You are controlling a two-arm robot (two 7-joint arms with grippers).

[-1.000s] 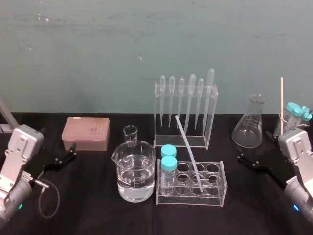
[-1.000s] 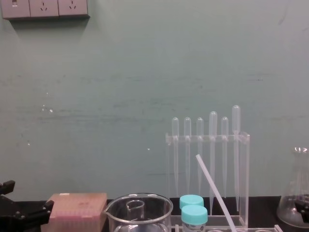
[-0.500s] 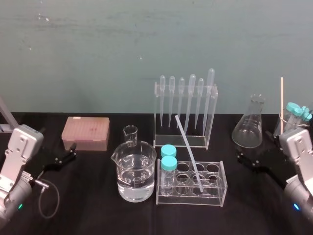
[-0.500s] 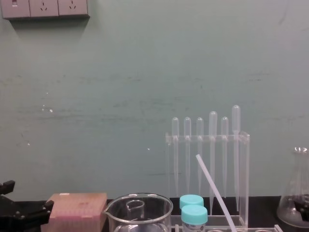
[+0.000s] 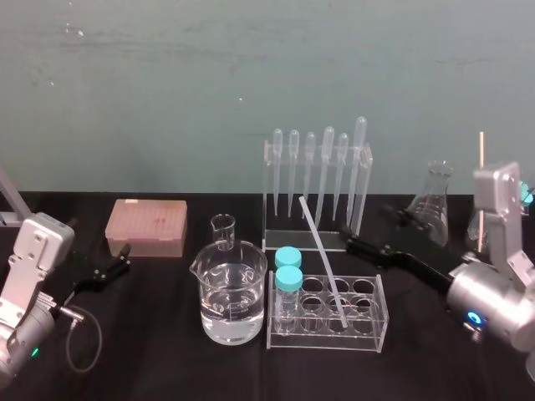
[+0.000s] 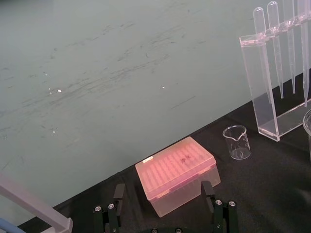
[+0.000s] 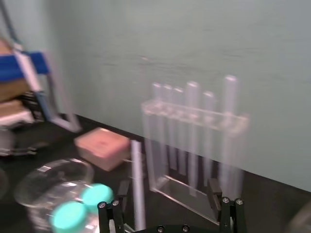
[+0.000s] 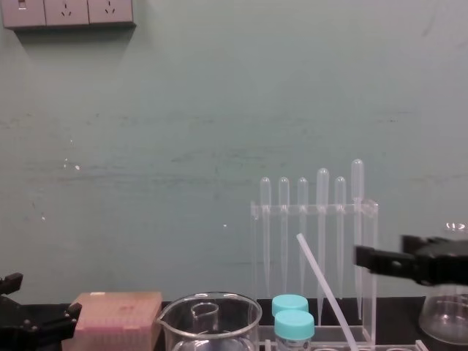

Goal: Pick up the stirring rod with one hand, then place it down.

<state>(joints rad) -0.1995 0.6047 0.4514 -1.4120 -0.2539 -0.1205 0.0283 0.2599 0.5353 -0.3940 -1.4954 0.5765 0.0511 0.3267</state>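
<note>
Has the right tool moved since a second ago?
Yes. The right tool has swung toward the robot's left, past the conical flask, and now sits open beside the pipette rack, short of the stirring rod.

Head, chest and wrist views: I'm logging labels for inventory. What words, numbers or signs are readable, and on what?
No legible text anywhere.
Pink pipette tip box: small pale strip on its lid, too small to read.
Large beaker: no readable markings.
Wall sockets: no lettering.
</note>
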